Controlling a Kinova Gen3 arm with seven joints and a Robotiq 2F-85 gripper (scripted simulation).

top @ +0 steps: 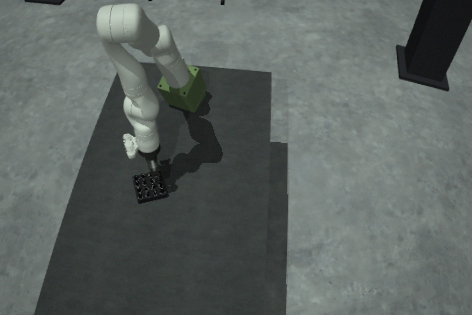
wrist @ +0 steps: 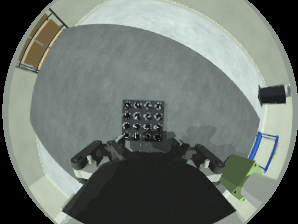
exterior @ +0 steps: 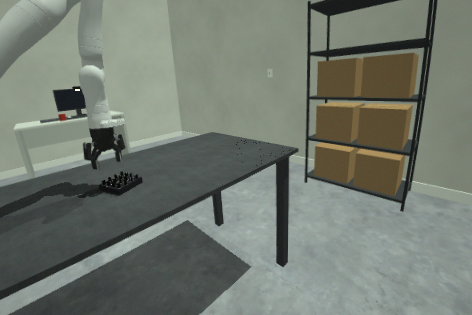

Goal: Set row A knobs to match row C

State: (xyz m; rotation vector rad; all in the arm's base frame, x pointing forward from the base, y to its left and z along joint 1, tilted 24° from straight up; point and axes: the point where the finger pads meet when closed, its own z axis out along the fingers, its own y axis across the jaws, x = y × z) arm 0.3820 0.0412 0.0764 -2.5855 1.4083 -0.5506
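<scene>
My claw [top: 154,170] [exterior: 106,165] [wrist: 148,141] hangs wide open, above and near the box [top: 150,187] [exterior: 120,184] [wrist: 143,121]; the box sits on the table [top: 200,241] [exterior: 190,171] [wrist: 90,90]

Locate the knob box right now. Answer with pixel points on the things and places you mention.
The knob box [top: 150,187] [exterior: 122,185] [wrist: 143,121] stands on the table [top: 200,241] [exterior: 200,161] [wrist: 90,75]; in the exterior view it is at left, below the open tool [top: 154,171] [exterior: 107,163] [wrist: 148,141].
</scene>
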